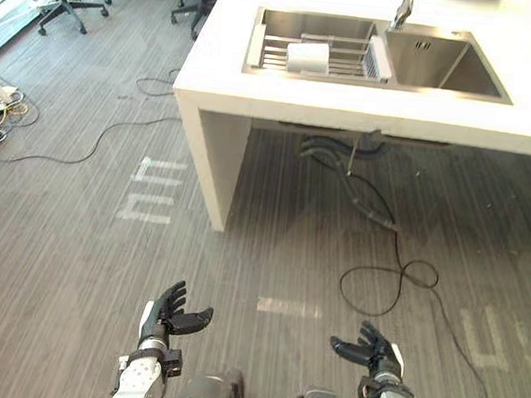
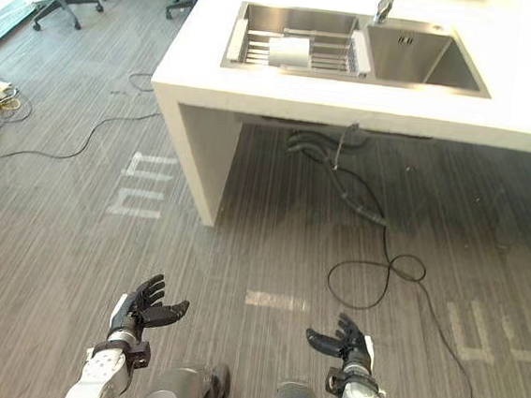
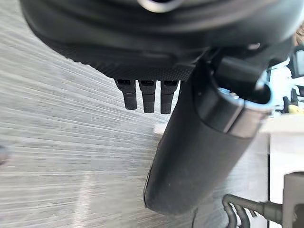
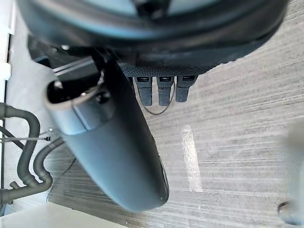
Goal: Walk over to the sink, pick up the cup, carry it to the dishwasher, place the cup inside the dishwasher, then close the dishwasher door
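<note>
left hand (image 1: 171,318), right hand (image 1: 370,348) uncurled — cup (image 1: 307,57) past counter edge (image 1: 349,114)

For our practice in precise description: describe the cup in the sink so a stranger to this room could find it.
Start at the big white counter with a steel double sink set into it. The basin left of the tap holds a wire rack, and the cup rests on that rack. It is the one pale, solid cylinder among thin metal bars.
</note>
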Available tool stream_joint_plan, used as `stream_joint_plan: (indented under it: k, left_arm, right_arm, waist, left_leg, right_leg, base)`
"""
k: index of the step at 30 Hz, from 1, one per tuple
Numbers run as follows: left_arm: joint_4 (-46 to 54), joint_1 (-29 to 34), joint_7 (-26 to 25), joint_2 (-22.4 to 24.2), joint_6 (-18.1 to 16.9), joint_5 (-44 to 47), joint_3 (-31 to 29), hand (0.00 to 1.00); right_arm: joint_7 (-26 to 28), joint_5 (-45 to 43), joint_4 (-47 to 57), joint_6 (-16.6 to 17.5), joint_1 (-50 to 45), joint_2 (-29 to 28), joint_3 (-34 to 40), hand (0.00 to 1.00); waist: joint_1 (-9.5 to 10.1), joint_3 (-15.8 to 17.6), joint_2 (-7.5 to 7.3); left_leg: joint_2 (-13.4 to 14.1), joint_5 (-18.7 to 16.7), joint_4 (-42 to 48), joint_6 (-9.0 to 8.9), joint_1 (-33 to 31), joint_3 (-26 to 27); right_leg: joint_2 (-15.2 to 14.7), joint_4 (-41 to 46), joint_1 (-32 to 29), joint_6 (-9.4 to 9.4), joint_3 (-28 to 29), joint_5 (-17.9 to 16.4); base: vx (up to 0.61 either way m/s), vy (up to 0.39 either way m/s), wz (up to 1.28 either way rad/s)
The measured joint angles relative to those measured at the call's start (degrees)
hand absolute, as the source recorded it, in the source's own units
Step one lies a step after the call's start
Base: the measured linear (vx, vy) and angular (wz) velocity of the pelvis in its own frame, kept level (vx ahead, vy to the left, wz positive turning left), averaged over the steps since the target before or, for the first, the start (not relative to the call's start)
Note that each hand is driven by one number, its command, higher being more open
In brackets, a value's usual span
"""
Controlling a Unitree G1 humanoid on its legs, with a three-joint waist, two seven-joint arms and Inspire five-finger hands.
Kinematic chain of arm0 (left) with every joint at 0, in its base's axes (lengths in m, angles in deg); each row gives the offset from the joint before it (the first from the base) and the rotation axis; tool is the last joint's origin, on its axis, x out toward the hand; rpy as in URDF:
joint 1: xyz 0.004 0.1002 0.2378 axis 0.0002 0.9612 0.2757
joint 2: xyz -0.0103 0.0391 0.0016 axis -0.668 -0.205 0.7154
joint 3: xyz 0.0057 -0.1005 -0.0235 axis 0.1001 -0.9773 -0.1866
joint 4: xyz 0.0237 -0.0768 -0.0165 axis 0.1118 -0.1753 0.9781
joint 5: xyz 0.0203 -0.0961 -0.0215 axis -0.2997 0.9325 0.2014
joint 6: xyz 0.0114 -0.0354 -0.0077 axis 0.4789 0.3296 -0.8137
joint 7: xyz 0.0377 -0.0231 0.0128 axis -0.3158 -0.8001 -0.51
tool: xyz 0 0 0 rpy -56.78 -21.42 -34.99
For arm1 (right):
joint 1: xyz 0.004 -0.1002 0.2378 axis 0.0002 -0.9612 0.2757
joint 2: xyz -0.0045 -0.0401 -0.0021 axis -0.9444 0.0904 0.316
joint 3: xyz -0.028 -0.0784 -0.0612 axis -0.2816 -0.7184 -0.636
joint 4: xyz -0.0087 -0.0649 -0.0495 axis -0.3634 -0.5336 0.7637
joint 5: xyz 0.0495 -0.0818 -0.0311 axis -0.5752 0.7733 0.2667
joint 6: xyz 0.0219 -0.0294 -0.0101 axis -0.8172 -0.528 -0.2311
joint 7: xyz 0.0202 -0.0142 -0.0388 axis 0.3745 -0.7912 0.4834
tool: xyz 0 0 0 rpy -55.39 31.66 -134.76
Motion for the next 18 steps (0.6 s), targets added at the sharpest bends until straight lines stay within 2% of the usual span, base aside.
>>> stream_joint_plan:
  k: [1,2,3,4,5,6,7,10,11,13,14,15,18]
  left_arm:
    - [0.11,-0.23,-0.01,0.07,0.00,0.06,-0.17,0.90]
    - [0.15,-0.34,-0.02,0.23,0.00,0.06,-0.32,0.90]
    - [0.16,-0.72,-0.04,0.52,-0.01,0.11,-1.21,0.90]
    - [0.33,-0.75,-0.15,0.60,-0.04,0.13,-1.56,0.90]
    - [0.29,-0.67,-0.20,0.66,-0.03,0.14,-1.60,0.90]
    - [-0.32,-0.92,-0.61,1.87,0.08,0.20,-1.62,0.90]
    - [0.66,-0.79,-0.64,2.09,0.06,0.20,-1.62,0.90]
    - [6.63,-0.79,-0.92,2.96,0.07,0.17,-1.61,0.90]
    - [8.75,-0.79,-0.95,3.24,0.04,0.16,-1.61,0.90]
    - [16.44,-1.18,-1.14,4.42,-0.28,0.16,-1.19,0.90]
    - [18.12,-1.02,-1.24,4.70,-0.46,0.16,-1.09,0.90]
    - [21.60,-0.46,-1.75,5.11,-0.96,0.16,-0.89,0.90]
    - [28.55,0.27,-2.46,5.28,-2.41,0.18,0.19,0.90]
  right_arm:
    - [0.06,0.08,-0.67,-0.01,0.57,0.01,0.00,0.90]
    - [0.09,0.09,-1.14,-0.01,1.06,0.03,-0.02,0.90]
    - [0.11,0.08,-1.43,-0.01,1.63,0.12,-0.17,0.90]
    - [0.16,0.07,-1.36,-0.01,1.44,0.28,-0.46,0.90]
    - [0.15,0.06,-1.37,0.00,1.08,0.50,-0.51,0.90]
    - [0.08,0.06,-2.43,-0.04,1.16,1.93,-0.52,0.90]
    - [0.04,0.08,-1.79,0.02,1.39,2.54,0.17,0.90]
    - [0.00,0.08,-0.88,0.08,1.11,3.49,1.85,0.90]
    - [-0.05,0.07,-0.80,0.08,0.87,3.49,2.03,0.90]
    - [-0.09,0.05,-0.52,0.12,-1.27,3.04,2.48,0.90]
    - [-0.07,0.01,-0.34,0.19,-1.83,2.93,2.41,0.90]
    - [-0.11,-0.19,0.05,0.64,-2.72,2.60,2.38,0.90]
    - [-0.32,-0.20,0.16,1.49,-3.06,2.20,2.53,0.90]
  waist:
    - [-0.07,-0.01,0.04]
    - [-0.21,0.03,0.14]
    - [-0.40,0.23,0.47]
    - [-0.51,0.20,0.41]
    - [-0.70,0.18,0.30]
    - [-0.98,0.17,2.37]
    - [-0.39,-0.17,2.43]
    - [-1.09,-0.41,2.89]
    - [-1.29,-0.36,3.07]
    - [-1.27,-0.12,3.58]
    - [-1.16,-0.08,3.72]
    - [-0.81,-0.31,4.10]
    - [0.22,-0.48,4.40]
  left_leg:
    - [0.84,-0.38,-1.00,-0.47,1.84,-0.05]
    - [1.48,-0.42,-1.47,-0.55,2.58,-0.08]
    - [2.96,-0.78,-1.85,-1.18,3.70,-0.31]
    - [4.11,-1.86,-2.28,-3.18,5.41,-0.98]
    - [4.06,-2.72,-2.32,-4.64,6.48,-1.53]
    - [6.40,-3.34,-2.32,-5.73,7.50,-3.48]
    - [6.56,-2.04,-3.18,-6.31,8.14,-4.35]
    - [7.05,0.89,-3.67,-8.73,9.56,-7.54]
    - [7.34,1.27,-2.17,-9.18,8.87,-8.46]
    - [8.65,4.11,10.93,-11.15,5.02,-9.94]
    - [9.07,5.79,15.21,-11.18,3.44,-9.89]
    - [10.50,6.32,23.11,-10.67,0.35,-9.03]
    - [12.07,2.50,27.60,-8.72,-5.33,-6.08]
  right_leg:
    - [0.71,-4.52,-2.75,-1.67,-1.75,-0.65]
    - [1.54,-7.61,-4.14,-2.08,-2.15,-0.69]
    - [3.32,-15.03,-6.22,-3.34,-2.68,0.63]
    - [4.78,-25.57,-6.43,-4.13,-2.87,6.48]
    - [5.03,-28.75,-5.77,-5.60,-3.34,14.44]
    - [7.06,-28.48,-4.37,-6.79,-4.07,18.06]
    - [7.57,-27.44,-4.70,-8.20,-3.73,16.39]
    - [7.20,-25.81,-3.24,-9.97,-5.41,12.88]
    - [7.17,-26.67,-1.98,-9.90,-6.36,12.49]
    - [7.85,-32.21,5.54,-9.66,-9.90,12.04]
    - [8.02,-33.78,7.89,-9.68,-10.55,12.05]
    - [8.17,-36.56,11.48,-9.76,-11.43,12.11]
    - [8.16,-40.70,16.01,-9.40,-11.80,12.34]
  base:
    - [0.33,-0.095,-0.04]
    - [0.40,-0.147,-0.05]
    - [0.41,-0.167,0.05]
    - [0.42,-0.176,0.14]
    - [0.48,-0.177,0.18]
    - [0.47,-0.182,-0.03]
    - [0.46,-0.184,-0.13]
    - [0.40,-0.198,0.18]
    - [0.28,-0.157,0.69]
    - [0.25,-0.120,0.79]
    - [0.26,-0.094,0.59]
    - [0.15,-0.025,0.35]
    - [0.18,0.012,0.18]
